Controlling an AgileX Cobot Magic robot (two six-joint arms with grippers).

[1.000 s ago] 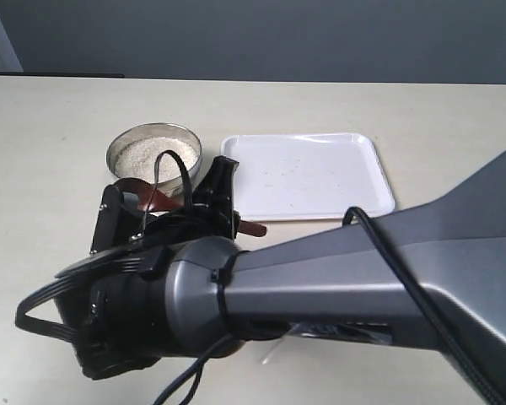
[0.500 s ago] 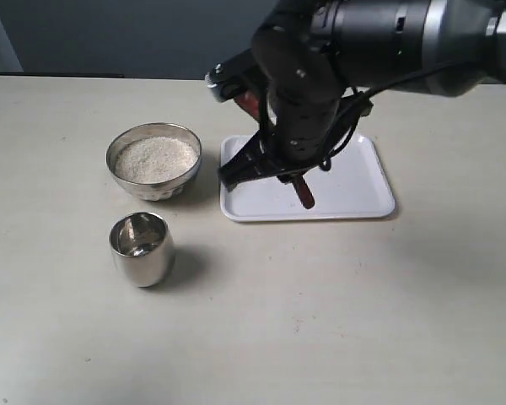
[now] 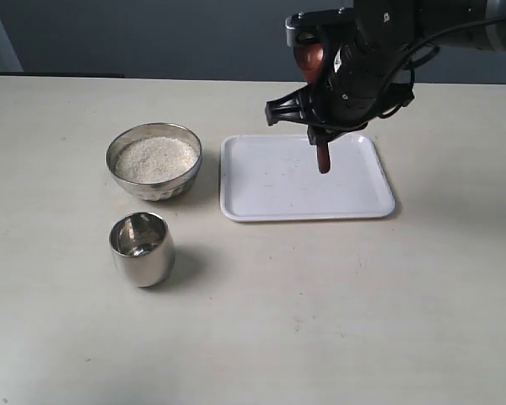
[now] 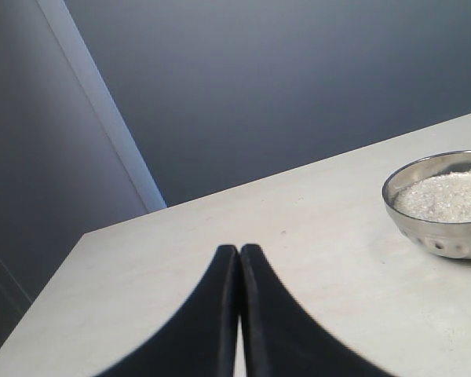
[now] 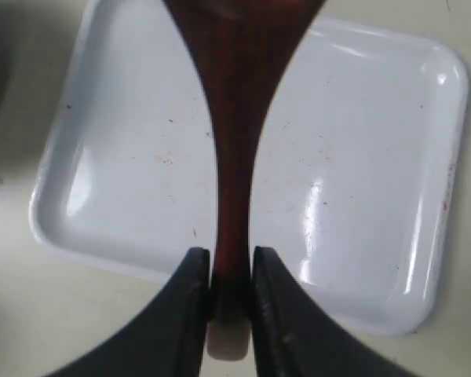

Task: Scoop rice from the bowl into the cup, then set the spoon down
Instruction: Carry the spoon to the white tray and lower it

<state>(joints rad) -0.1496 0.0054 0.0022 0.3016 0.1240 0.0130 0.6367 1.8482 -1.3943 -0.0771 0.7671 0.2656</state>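
Over the tray (image 3: 266, 187), right pincer (image 5: 226, 267) clamps spoon (image 3: 323, 158), apart from bowl (image 3: 158, 189) and cup (image 3: 142, 255).

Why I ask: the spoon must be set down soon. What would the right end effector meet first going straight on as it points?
Probably the white tray: the right end effector, shut on the spoon, points down at it; the spoon's handle end would touch first. Height unclear.
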